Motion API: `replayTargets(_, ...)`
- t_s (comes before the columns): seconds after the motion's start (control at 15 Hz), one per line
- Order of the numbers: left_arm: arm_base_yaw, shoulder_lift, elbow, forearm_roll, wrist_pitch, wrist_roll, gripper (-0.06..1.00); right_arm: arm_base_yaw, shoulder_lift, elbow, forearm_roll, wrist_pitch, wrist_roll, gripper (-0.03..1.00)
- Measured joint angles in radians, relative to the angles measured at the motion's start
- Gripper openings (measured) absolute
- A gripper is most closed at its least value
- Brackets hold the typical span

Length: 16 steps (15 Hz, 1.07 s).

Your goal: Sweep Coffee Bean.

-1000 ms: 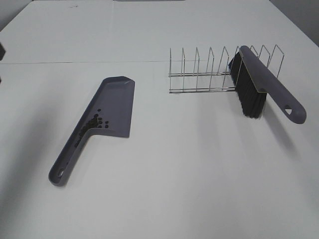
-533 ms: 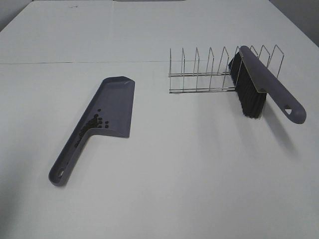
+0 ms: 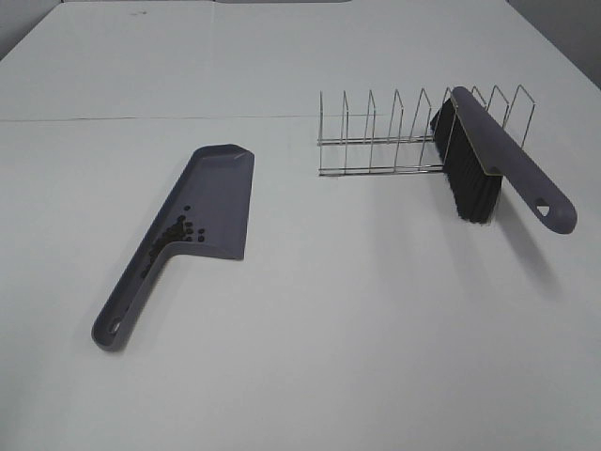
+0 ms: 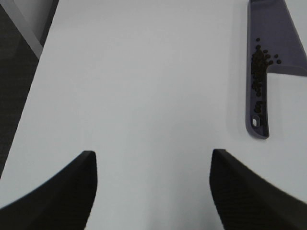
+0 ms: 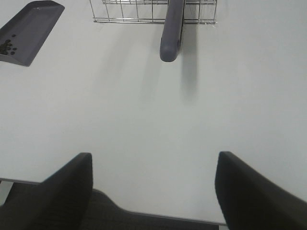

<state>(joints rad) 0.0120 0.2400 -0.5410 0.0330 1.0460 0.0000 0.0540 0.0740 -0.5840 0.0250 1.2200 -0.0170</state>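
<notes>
The coffee beans (image 3: 177,230) lie in a dark cluster inside the purple dustpan (image 3: 221,188), where its pan meets the handle, flat on the white table. The left wrist view shows the same beans (image 4: 259,60) in the dustpan (image 4: 273,28), far from my left gripper (image 4: 153,191), which is open and holds nothing. A purple brush (image 3: 498,150) with black bristles leans in the wire rack (image 3: 376,141). My right gripper (image 5: 153,191) is open and bare, well short of the brush handle (image 5: 171,28). Neither gripper shows in the exterior view.
The wire rack (image 5: 124,12) stands at the back right of the white table (image 3: 329,329). A table edge with dark floor beyond runs beside the left gripper (image 4: 29,38) and under the right gripper (image 5: 144,215).
A dark bit of the left arm at the left edge of the exterior view has drawn back out of sight. Dustpan, beans and brush have not moved.
</notes>
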Motion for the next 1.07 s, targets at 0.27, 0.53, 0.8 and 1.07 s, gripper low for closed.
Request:
replayTargets(0.27, 0.0, -0.214, 0.011, 0.003, 0.006, 0.0, 0.61, 0.0, -0.078, 0.097, -0.006, -0.045, -0.005, 0.64)
replayTargets(0.53, 0.0, -0.245, 0.022, -0.002, 0.028, -0.015, 0.61, 0.0, -0.078, 0.123, -0.005, -0.098, -0.015, 0.63)
replayTargets(0.8, 0.0, -0.246, 0.022, -0.003, 0.029, -0.038, 0.61, 0.0, -0.078, 0.127, -0.001, -0.105, -0.021, 0.63)
replayTargets(1.07, 0.0, -0.246, 0.022, -0.01, 0.029, -0.041, 0.61, 0.0, -0.078, 0.127, -0.001, -0.105, -0.021, 0.63)
